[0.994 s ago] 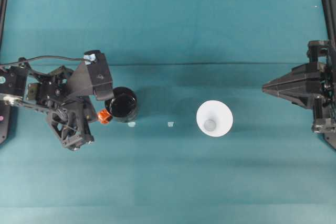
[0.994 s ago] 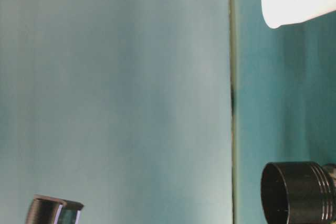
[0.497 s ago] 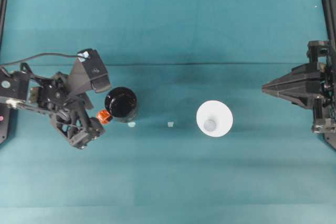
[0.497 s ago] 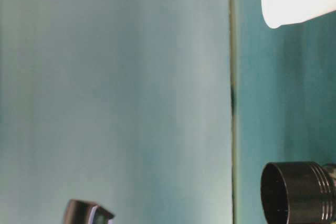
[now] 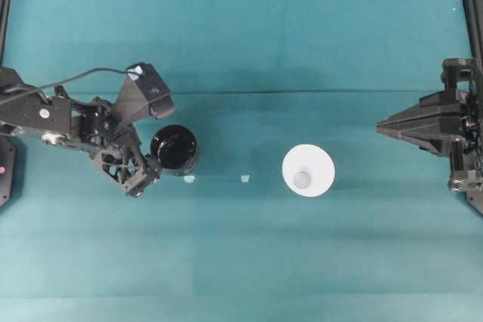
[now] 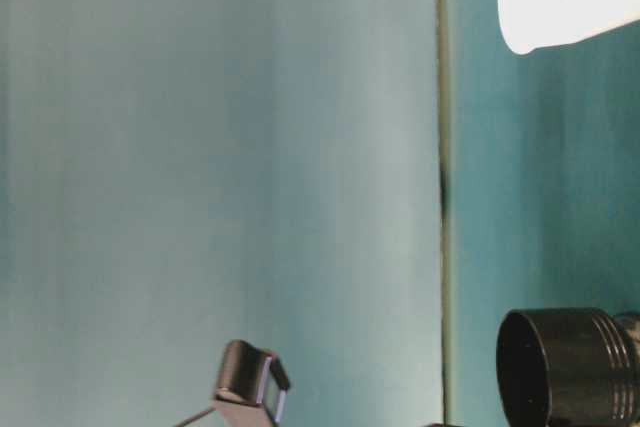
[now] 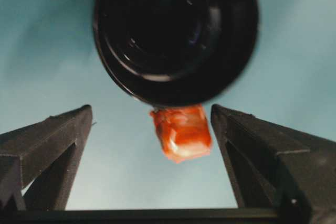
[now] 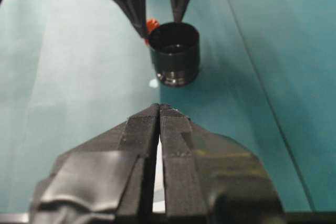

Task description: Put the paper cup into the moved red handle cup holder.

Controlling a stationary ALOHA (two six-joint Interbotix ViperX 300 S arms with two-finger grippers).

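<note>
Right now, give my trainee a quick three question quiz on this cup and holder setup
1. True or false: the paper cup already sits inside the red handle cup holder.
2. The left gripper has its jaws: A) clamped on the handle, B) open on either side of the handle, C) shut on the cup.
3. Fill in: the right gripper has its jaws ____.

Key: 1 false, the two stand apart on the table. 2 B. 3 shut, holding nothing.
</note>
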